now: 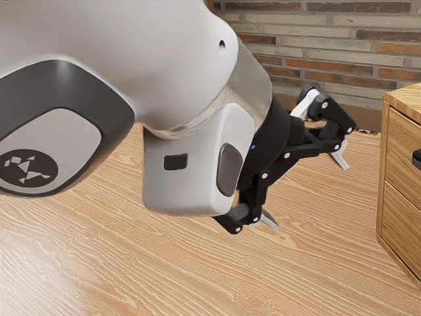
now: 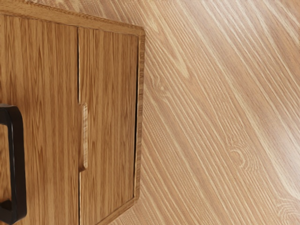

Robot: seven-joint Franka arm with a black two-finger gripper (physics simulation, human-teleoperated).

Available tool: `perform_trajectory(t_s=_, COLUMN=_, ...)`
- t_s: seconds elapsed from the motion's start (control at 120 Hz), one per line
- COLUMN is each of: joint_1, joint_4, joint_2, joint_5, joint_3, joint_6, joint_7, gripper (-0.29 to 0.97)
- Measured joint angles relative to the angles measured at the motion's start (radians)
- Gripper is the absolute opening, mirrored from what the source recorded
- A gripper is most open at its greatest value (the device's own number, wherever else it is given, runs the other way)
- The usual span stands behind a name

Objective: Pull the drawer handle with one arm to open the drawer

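The pincer [image 1: 302, 190] stands wide open and holds nothing. The black drawer handle [image 1: 417, 159] lies ahead of it, well apart, on the wooden drawer [image 1: 401, 153].

Red-brown brick wall [image 1: 342, 39] behind (mortar pale) — light wood-grain surface [image 1: 131, 263] below.

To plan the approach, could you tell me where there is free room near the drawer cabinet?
Free: the bare tabletop between the open claw and the cabinet front, and the strip toward the brick wall. Crowded only at the black handle.
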Motion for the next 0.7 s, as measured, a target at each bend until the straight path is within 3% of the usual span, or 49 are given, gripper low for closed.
perform_trajectory(t_s=0.308, joint_1=-0.024, joint_4=0.022, joint_2=0.08, joint_5=-0.002, joint_3=-0.001, joint_6=0.019, joint_7=0.019, gripper=0.68)
perform_trajectory(t_s=0.7, joint_1=-0.049, joint_4=0.088, joint_2=0.157, joint_5=-0.019, joint_3=-0.001, joint_6=0.142, joint_7=0.032, gripper=0.68)
